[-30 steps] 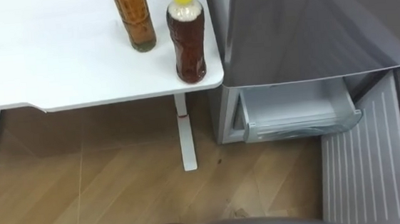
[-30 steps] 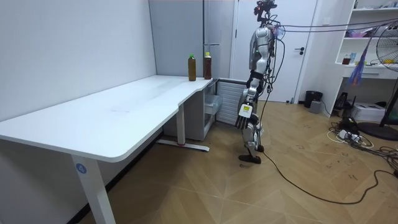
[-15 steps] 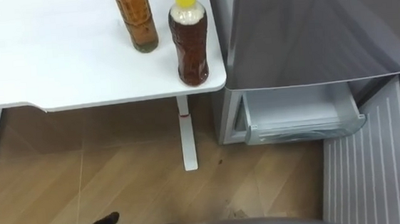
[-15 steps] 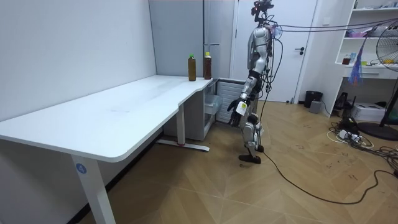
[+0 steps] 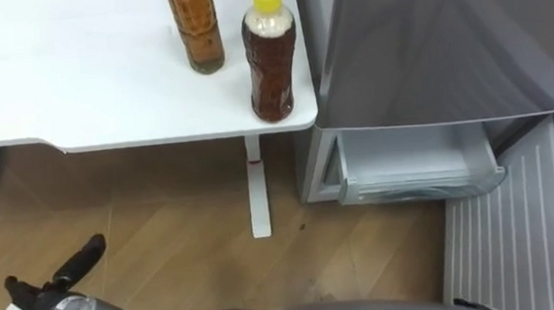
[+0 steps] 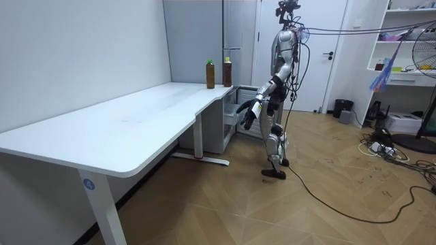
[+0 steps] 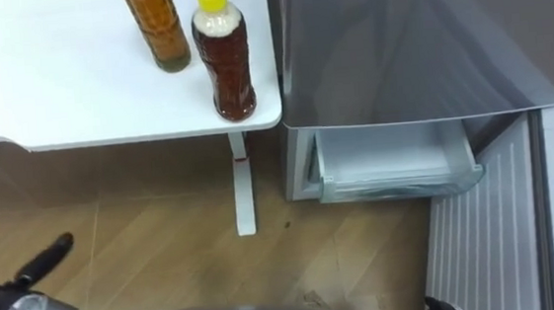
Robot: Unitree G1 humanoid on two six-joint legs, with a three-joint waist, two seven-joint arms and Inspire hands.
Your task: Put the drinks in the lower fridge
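- While the robot stands upright on the wooden floor (image 5: 185,241) before the grey fridge (image 5: 427,44), just off the end of the white table (image 5: 74,92), both drinks are found on the tabletop, and neither is held.
- A yellow-capped bottle (image 5: 271,61) of dark tea is stood upright at the table corner nearest the fridge, close to the edge.
- A second bottle (image 5: 196,28), filled with amber tea, is set upright just to the left of it and a little further in. Its top is cut off by the edge of the view. The two are near each other but apart.
- Now the left hand (image 5: 55,286): it is held out low over the floor at the lower left of the eye views, well short of the table and both bottles.
- Its fingers (image 5: 85,255) are stretched straight and pressed together, with the thumb set apart and nothing between them.
- From the room view, that arm is seen lifted forward towards the table's end, with the hand below the level of the tabletop.
- A dark tip of the right hand (image 7: 440,309) is caught at the bottom edge of the right eye view, on the right. Whether that hand is open or closed cannot be told.
- Over at the fridge, the lower compartment is found open. A pale drawer (image 5: 411,159) is exposed beneath the closed upper front.
- The ribbed lower door (image 5: 506,236) is swung out to the right, beside the drawer.
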